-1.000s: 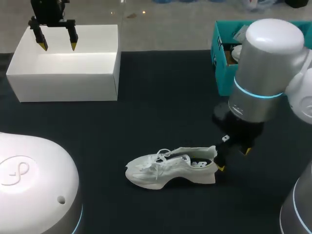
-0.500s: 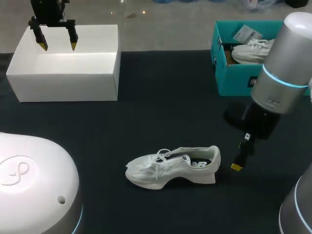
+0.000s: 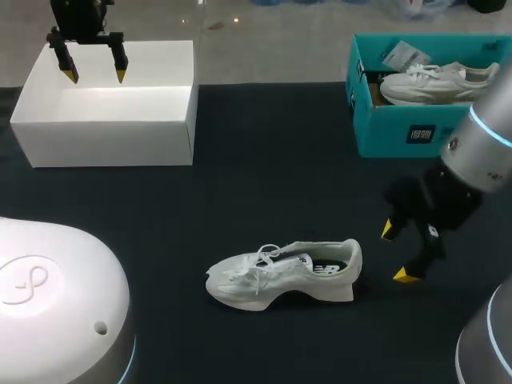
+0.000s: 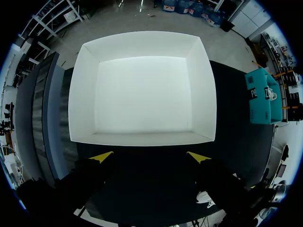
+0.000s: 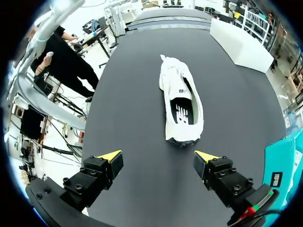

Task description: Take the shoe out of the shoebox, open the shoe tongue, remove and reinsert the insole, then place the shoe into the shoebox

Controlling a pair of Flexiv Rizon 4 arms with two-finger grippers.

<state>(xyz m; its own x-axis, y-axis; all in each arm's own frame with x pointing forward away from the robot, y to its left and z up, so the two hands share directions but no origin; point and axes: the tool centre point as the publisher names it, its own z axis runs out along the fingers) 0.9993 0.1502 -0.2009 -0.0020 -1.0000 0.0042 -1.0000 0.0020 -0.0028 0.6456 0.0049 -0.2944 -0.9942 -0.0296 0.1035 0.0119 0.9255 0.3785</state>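
Black table (image 3: 264, 160) is carrying everything. White shoebox (image 3: 104, 142) is sitting open-topped at the far left of the table; in the left wrist view its rim (image 4: 83, 94) is lying just ahead of the fingers. Teal shoebox (image 3: 400, 132) is sitting at the far right, holding a second white shoe (image 3: 436, 82). White shoe (image 3: 284, 274) is lying on the table near the front middle, well apart from both boxes, sole down, toe pointing left, laces tied, dark insole showing through the opening (image 5: 182, 101). Right gripper (image 3: 397, 253) is hanging just beside the heel, not touching it, fingers spread wide with nothing between them (image 5: 158, 155). Left gripper (image 3: 96, 77) is hovering over the white shoebox, fingers also spread wide and holding nothing (image 4: 150, 156).
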